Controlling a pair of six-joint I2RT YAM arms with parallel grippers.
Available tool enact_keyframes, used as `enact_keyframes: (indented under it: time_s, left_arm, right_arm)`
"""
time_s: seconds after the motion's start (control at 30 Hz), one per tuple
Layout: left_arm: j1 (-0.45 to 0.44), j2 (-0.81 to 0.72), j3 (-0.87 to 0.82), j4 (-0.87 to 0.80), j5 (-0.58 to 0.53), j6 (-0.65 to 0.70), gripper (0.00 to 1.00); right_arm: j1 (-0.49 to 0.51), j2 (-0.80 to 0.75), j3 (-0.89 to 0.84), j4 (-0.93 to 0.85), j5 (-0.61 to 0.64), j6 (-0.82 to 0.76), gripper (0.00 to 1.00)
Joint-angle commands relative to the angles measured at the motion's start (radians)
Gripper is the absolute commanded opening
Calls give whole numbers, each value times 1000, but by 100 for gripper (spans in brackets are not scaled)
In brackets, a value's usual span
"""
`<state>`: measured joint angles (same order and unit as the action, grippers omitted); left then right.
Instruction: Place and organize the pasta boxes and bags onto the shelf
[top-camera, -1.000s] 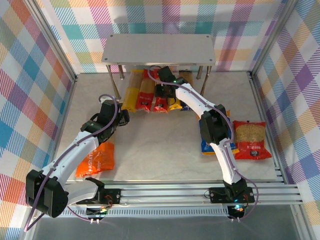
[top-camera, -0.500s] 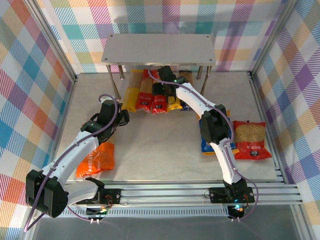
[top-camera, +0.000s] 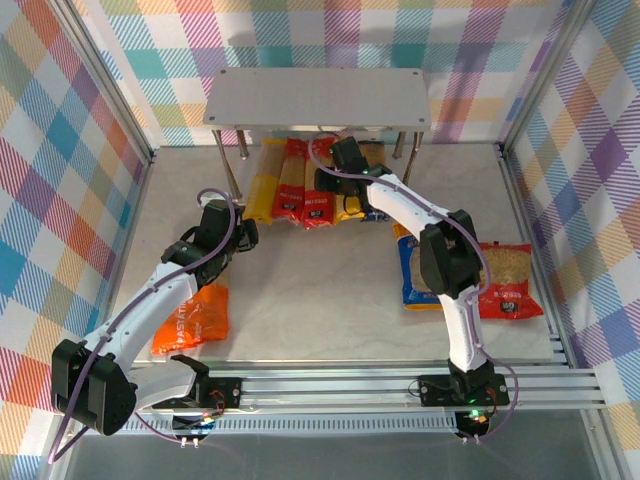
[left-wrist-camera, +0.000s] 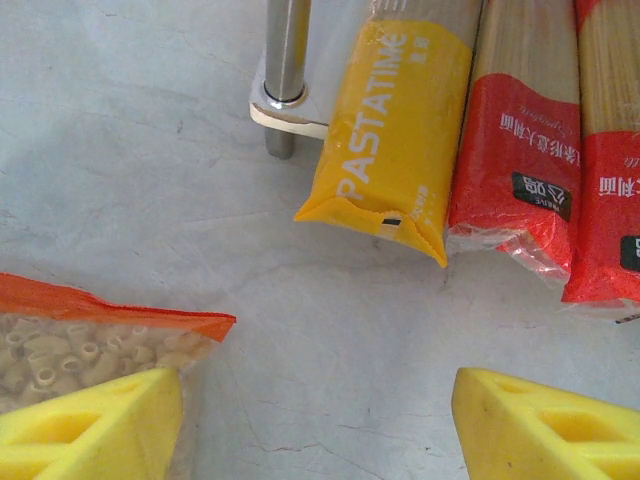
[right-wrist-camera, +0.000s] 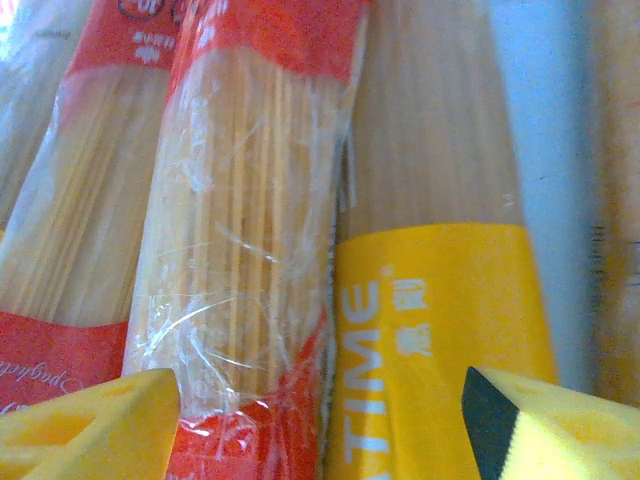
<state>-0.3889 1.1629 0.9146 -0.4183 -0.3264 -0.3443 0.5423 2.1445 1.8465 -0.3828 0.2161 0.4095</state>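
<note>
Yellow spaghetti pack (right-wrist-camera: 440, 330) lies under the right gripper (right-wrist-camera: 320, 425), jaws spread wide.

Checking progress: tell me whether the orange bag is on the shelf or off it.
Off. The orange bag lies flat on the table, well short of the shelf.

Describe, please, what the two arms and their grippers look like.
The left arm and right arm are alike: white rounded links, black joints and black bases. A purple cable runs along each. The fingers of the left gripper and right gripper are bright yellow wedges with moulded hollows.
</note>
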Motion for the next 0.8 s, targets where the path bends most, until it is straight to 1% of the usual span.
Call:
enact_keyframes:
  time_s: [0.0, 0.17, 0.2, 0.33, 0.43, 0.5, 0.53, 0.77]
  left_arm:
    - [12, -13, 12, -16, -14, 14, 71]
    - [12, -16, 13, -17, -10, 11, 71]
    - [12, -18, 14, -19, -10, 12, 71]
    - [12, -19, 22, -24, -12, 13, 71]
    - [12, -18, 27, -24, -10, 13, 71]
    - [12, -16, 29, -24, -10, 13, 71]
    - [12, -13, 30, -24, -8, 12, 71]
    - [12, -8, 35, -27, -8, 13, 71]
  right_arm:
    - [-14, -68, -27, 69, 59, -6, 71]
    - [-55, -30, 7, -11, 46, 22, 50]
    - [-60, -25, 4, -12, 42, 28, 49]
    - [-78, -10, -5, -17, 34, 55, 49]
    - [-85, 2, 0, -17, 18, 61, 55]
    - [-86, 14, 10, -24, 10, 64, 62]
    - [-87, 19, 14, -25, 5, 67, 64]
    - [-99, 61, 20, -24, -62, 98, 64]
